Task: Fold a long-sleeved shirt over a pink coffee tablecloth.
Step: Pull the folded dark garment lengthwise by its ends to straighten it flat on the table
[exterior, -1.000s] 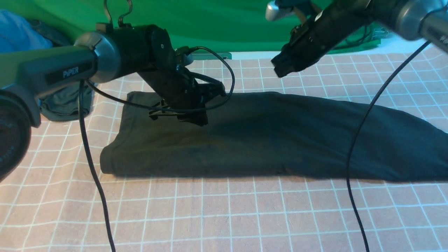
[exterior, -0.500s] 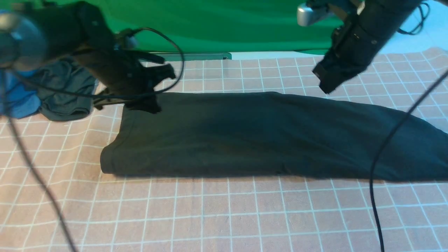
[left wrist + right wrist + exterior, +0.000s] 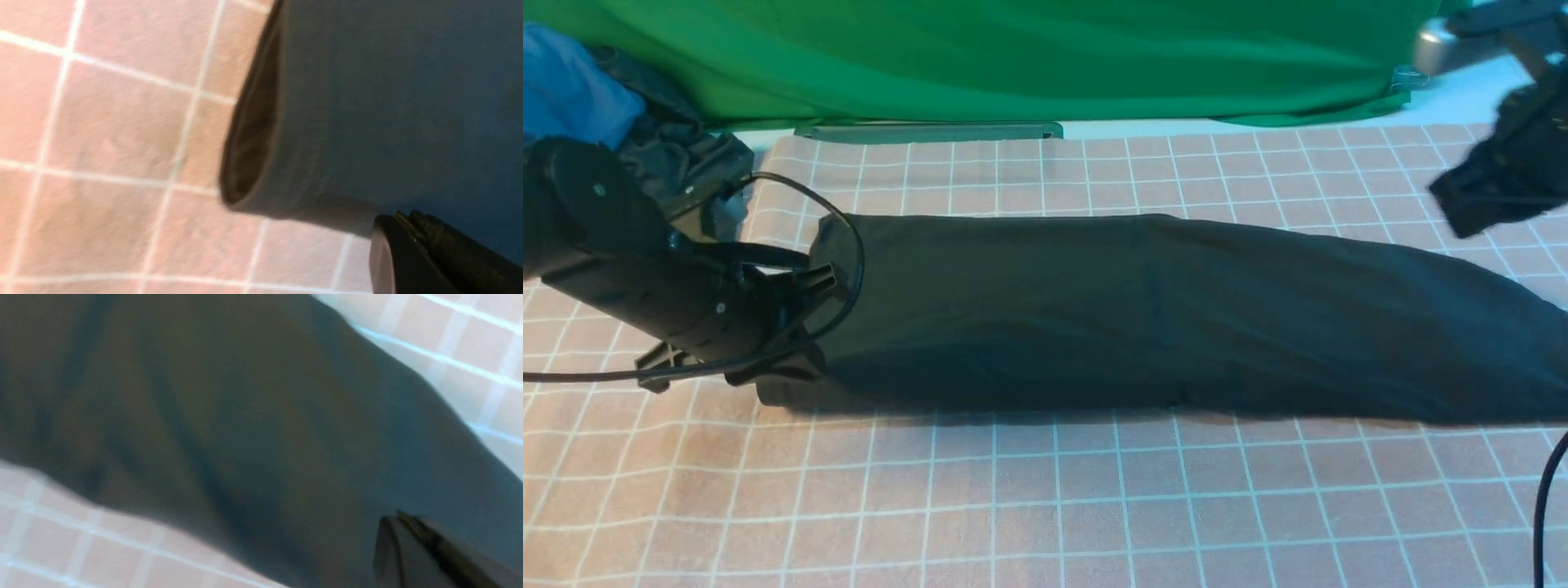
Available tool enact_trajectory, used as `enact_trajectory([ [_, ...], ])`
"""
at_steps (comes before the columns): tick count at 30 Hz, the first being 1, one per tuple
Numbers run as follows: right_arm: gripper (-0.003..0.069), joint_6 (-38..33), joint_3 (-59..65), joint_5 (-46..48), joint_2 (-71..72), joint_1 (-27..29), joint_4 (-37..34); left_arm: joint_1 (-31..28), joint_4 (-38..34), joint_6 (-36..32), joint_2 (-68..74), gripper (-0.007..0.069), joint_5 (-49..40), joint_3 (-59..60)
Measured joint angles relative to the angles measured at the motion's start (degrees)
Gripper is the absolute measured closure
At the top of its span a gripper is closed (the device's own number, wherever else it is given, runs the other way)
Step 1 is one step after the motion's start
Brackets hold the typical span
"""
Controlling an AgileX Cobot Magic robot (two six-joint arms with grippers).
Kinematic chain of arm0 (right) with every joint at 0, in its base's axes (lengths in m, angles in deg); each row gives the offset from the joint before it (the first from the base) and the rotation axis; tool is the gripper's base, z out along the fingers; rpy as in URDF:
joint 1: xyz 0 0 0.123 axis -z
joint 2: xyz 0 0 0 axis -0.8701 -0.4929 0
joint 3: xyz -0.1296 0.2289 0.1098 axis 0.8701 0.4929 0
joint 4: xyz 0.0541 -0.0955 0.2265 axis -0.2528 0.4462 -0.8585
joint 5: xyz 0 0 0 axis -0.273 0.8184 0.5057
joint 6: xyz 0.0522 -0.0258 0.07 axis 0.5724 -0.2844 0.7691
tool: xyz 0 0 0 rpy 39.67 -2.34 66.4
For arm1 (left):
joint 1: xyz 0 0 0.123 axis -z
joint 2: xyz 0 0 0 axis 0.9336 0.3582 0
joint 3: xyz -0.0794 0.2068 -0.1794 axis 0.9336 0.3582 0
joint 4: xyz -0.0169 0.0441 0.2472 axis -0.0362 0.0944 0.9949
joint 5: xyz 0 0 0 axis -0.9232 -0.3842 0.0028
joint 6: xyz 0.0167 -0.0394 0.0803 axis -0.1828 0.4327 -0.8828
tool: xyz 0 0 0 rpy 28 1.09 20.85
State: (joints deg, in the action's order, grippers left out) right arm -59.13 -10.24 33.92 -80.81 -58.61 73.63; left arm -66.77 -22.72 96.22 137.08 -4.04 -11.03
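Across the counter before me spreads the pink coffee tablecloth (image 3: 1045,506), its white grid showing on every side of the work. Behind its far edge hangs the green backdrop (image 3: 1013,57).

On the cloth lies the long-sleeved shirt (image 3: 1143,318), folded into one long dark band. Its long axis runs from my left to my right. One end points left and lies fully on the cloth. The other end runs out of the front view on my right, slanting a little nearer to me as it goes. I cannot tell which face is up.

At the far left corner a blue garment (image 3: 564,98) and a dark grey-green garment (image 3: 678,163) lie bunched together, apart from the shirt.

My left end effector (image 3: 786,369) sits low at the shirt's left end, by its near corner, fingers pressed together with nothing between them. The left wrist view shows the shirt's layered edge gaping open just beside the tips. My right end effector (image 3: 1470,212) hangs raised over the right side, off the fabric, fingers likewise together and empty.
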Motion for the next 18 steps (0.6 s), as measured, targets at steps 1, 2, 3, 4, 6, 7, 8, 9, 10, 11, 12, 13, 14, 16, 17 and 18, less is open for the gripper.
enact_trajectory([
  [1, 0.062, 0.0, 0.1, -0.1, -0.1, 0.3, 0.1, 0.0, -0.3, -0.1, 0.0, 0.0612, 0.1, 0.0],
  [2, 0.0615, 0.0, 0.2, -0.6, -0.7, 1.4, 0.2, 0.0, -0.9, -0.7, 0.0, 0.0612, 0.5, 0.0],
  [3, 0.06, 0.1, 0.3, -1.5, -1.6, 3.6, 0.4, 0.0, -2.4, -1.8, 0.1, 0.0612, 1.6, 0.0],
  [4, 0.0568, 0.2, 0.3, -2.3, -2.6, 5.3, 0.6, 0.0, -3.5, -3.2, 0.2, 0.0612, 2.8, 0.0],
  [6, 0.0513, 0.4, 0.3, -3.4, -4.4, 7.6, 0.6, 0.1, -4.3, -4.4, 0.8, 0.0612, 3.3, -0.1],
  [7, 0.049, 0.5, 0.3, -3.6, -5.0, 8.2, 0.6, 0.1, -4.6, -4.6, 1.1, 0.0612, 3.3, -0.1],
  [8, 0.0428, 0.9, 0.3, -4.0, -6.9, 9.5, 0.6, 0.1, -4.8, -5.3, 2.4, 0.0612, 3.0, -0.7],
  [9, 0.0421, 1.0, 0.3, -4.1, -7.1, 9.8, 0.6, 0.1, -4.8, -5.4, 2.4, 0.0612, 2.9, -0.8],
  [10, 0.0391, 1.0, 0.3, -4.5, -8.0, 10.3, 0.8, 0.1, -4.8, -5.6, 3.3, 0.0612, 2.6, -1.4],
  [11, 0.0358, 1.1, 0.3, -5.6, -10.0, 10.7, 0.8, 0.3, -4.8, -5.7, 4.9, 0.0612, 1.9, -2.9],
  [12, 0.0348, 1.2, 0.3, -6.3, -10.8, 10.7, 0.8, 0.5, -4.8, -5.8, 6.1, 0.0612, 1.5, -3.8],
  [13, 0.0337, 1.3, 0.3, -7.1, -11.7, 10.7, 0.8, 0.9, -4.8, -5.8, 7.1, 0.0612, 1.0, -4.9],
  [14, 0.0328, 1.3, 0.3, -8.3, -12.3, 10.7, 0.8, 1.3, -4.6, -5.8, 8.3, 0.0612, 0.5, -6.3],
  [16, 0.0299, 2.5, 0.3, -10.9, -13.5, 10.7, 0.6, 2.1, -3.9, -5.8, 10.6, 0.0612, -0.5, -9.1],
  [17, 0.0274, 3.3, 0.3, -12.6, -14.2, 10.7, 0.6, 2.5, -3.5, -5.8, 11.9, 0.0612, -1.1, -10.3],
  [18, 0.0254, 4.1, 0.3, -13.4, -14.7, 10.8, 0.7, 2.9, -3.2, -5.8, 13.0, 0.0612, -1.6, -11.4],
])
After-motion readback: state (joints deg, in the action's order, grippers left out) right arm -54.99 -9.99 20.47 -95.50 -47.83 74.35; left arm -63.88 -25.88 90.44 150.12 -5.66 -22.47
